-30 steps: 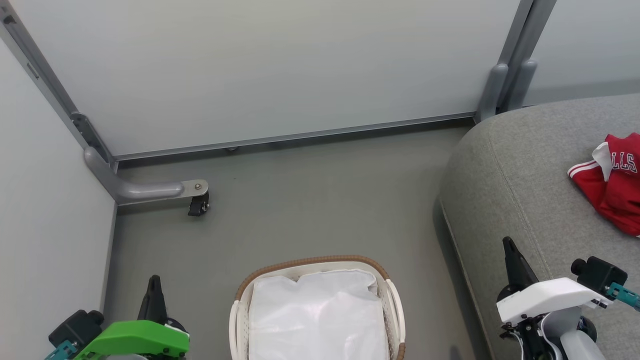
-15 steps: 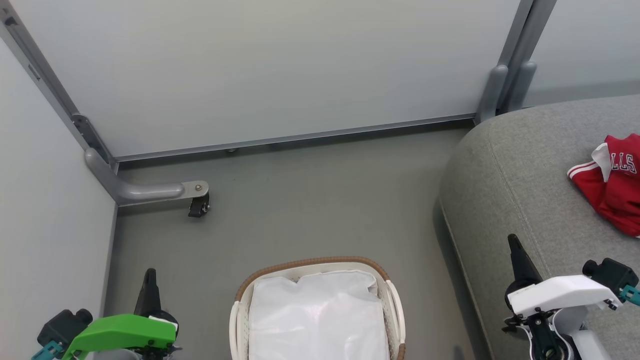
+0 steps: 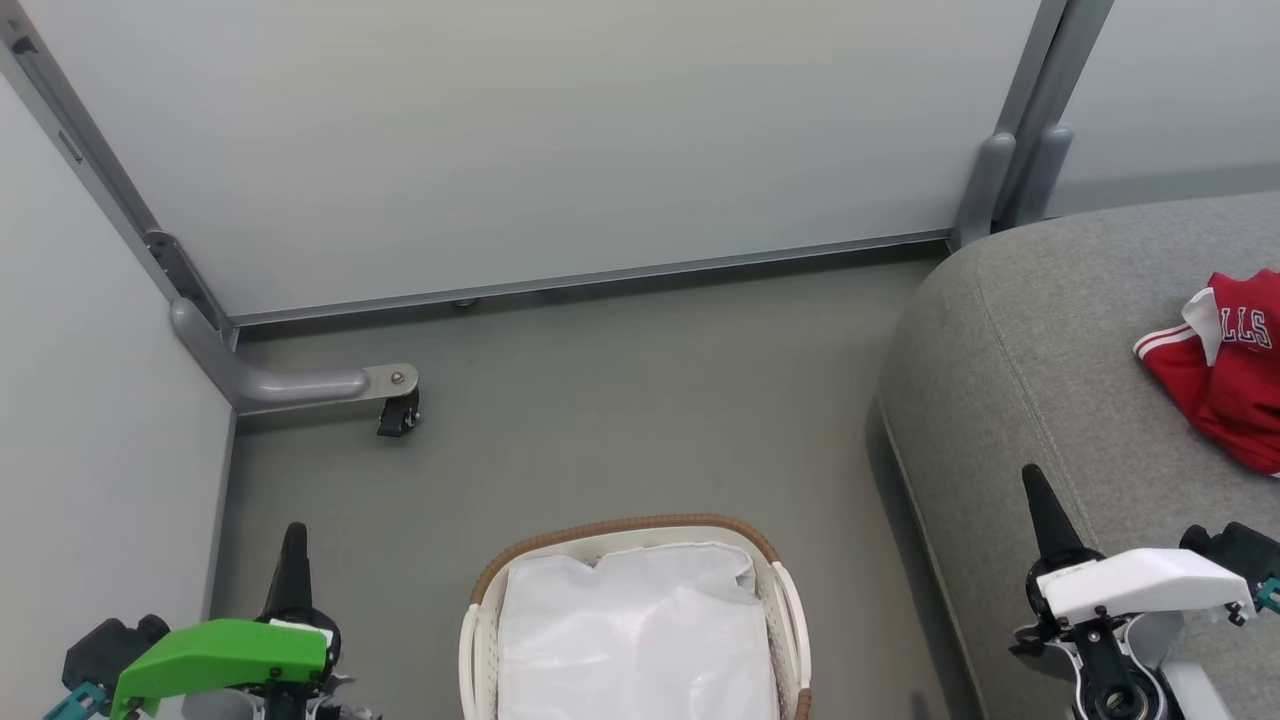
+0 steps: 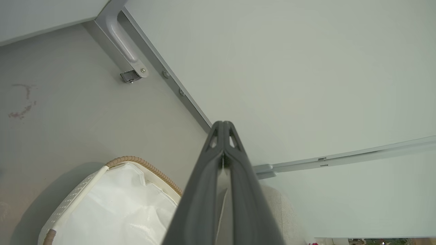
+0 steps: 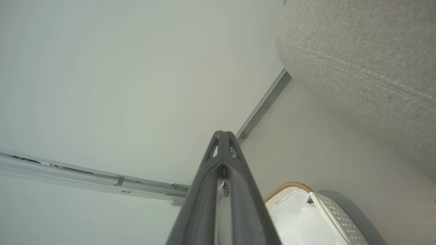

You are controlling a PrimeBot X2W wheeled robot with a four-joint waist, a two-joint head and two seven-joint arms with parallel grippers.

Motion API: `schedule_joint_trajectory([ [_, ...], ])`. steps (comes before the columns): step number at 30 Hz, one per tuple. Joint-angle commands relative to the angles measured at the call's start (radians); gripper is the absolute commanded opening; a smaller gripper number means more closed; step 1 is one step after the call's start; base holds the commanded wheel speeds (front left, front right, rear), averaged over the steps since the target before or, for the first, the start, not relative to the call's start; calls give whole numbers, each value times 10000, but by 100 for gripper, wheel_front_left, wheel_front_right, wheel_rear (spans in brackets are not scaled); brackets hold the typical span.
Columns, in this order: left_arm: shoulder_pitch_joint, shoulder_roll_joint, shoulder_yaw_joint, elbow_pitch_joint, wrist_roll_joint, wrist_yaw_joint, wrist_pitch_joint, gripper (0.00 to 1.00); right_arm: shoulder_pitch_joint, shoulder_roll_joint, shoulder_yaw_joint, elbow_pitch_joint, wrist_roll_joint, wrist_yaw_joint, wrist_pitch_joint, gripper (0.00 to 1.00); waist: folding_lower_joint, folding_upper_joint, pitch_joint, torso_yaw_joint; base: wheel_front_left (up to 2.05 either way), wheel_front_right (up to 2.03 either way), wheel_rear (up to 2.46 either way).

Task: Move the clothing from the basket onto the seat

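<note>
Your left pincer (image 3: 294, 540) and right pincer (image 3: 1036, 490) are both pressed together with nothing between the fingers. The left hangs over the floor (image 3: 600, 400) beside the laundry basket (image 3: 620, 527), and the right hangs over the near edge of the grey seat (image 3: 1020, 330). You'll find the red clothing (image 3: 1225, 380) with white trim crumpled on the seat at your far right, while the basket shows its white liner cloth (image 3: 635, 630).

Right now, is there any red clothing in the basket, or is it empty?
Empty where visible: the basket holds just its white liner, and the red clothing lies on the seat.
</note>
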Motion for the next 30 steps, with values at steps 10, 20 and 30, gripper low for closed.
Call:
schedule_joint_trajectory([
  [10, -321, 56, 192, -208, -1050, -146, 293, 0, 30, -69, -150, -244, 1163, -5, 296, 0, 0, 0, -28, 2, 0, 0, 0],
  [20, -405, 61, 329, -301, -1892, -216, 526, 0, 60, -74, -246, -353, 2092, -6, 533, 0, 0, 0, -56, 5, 0, 0, 0],
  [30, -455, 64, 434, -381, -2635, -275, 741, 0, 83, -81, -334, -445, 2938, -7, 754, 0, 0, 0, -83, 7, 0, 0, 0],
])
